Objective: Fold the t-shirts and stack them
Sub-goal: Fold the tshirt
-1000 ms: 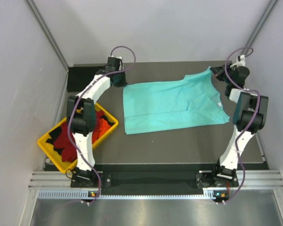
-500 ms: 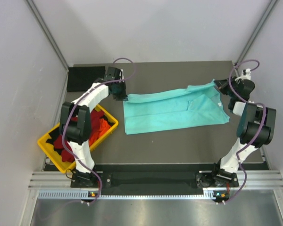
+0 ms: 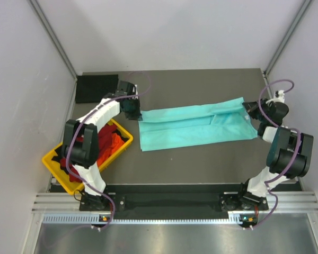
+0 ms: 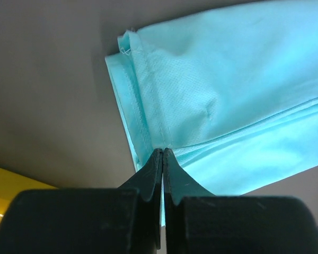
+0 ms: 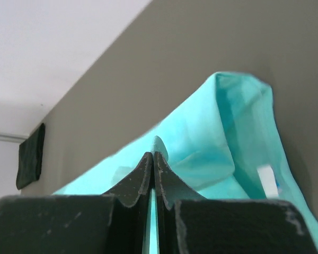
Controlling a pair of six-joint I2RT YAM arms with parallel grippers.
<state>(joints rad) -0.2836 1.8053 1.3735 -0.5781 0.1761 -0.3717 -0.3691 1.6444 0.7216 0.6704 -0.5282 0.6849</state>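
Top external view, biggest first: dark table [image 3: 201, 159] w/ the mint-teal t-shirt [image 3: 196, 126] laid across its middle as a long band, running 9 to 3 o'clock, far part doubled over toward you. At 8 o'clock the yellow tray [image 3: 54, 173] holds the red shirt [image 3: 68, 161] and orange shirt [image 3: 115, 142] in a heap w/ black bits, unfolded. At 10 o'clock a flat black cloth [image 3: 95, 88] lies apart; can't tell if it's a folded shirt. Your left gripper [image 3: 133, 111] is clamped on the teal shirt's hem corner at its 9 o'clock end; left wrist cam shows jaws pinched tight on the cloth. Right gripper [image 3: 249, 109] is likewise nipped onto the 3 o'clock end, near the white neck label [image 5: 267, 177]. Progress, my read: early. 2nd lengthwise fold of the teal shirt is underway, not yet released; cross folds, stacking and the tray's shirts all remain.
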